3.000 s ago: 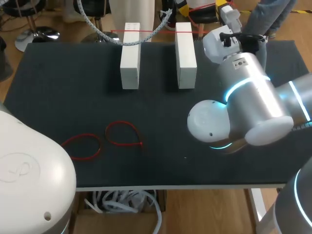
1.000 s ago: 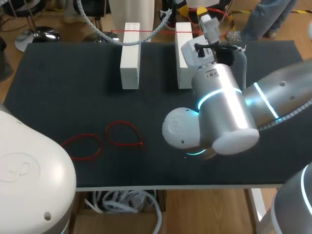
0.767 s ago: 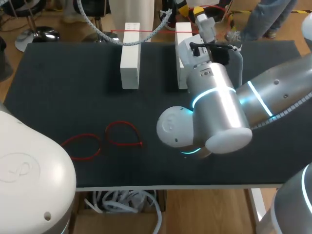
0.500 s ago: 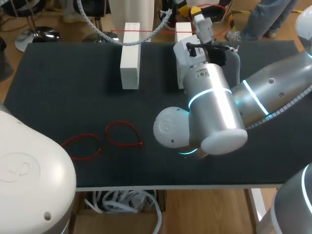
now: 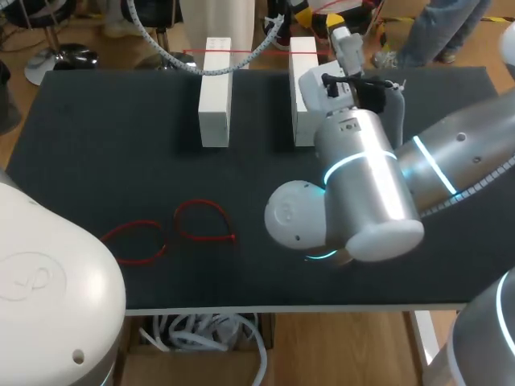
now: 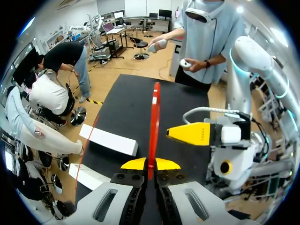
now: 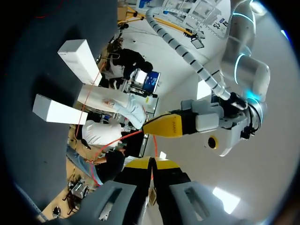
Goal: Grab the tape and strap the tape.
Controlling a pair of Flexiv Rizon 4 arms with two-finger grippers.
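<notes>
A black table [image 5: 121,145] holds two long white blocks. One white block [image 5: 215,92] sits at about 11 o'clock from the table's middle. The other white block [image 5: 303,76] sits at about 1 o'clock, partly hidden. They lie side by side with a gap between them, each pointing from 12 to 6 o'clock.

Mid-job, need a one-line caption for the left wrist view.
Left hand shut on the red tape, right hand alongside, two white blocks on the table beyond.

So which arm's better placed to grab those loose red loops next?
Probably left: the loops lie front-left, its side. Left gripper is shut on the red tape and right gripper is shut empty beside it, beyond the white blocks.
</notes>
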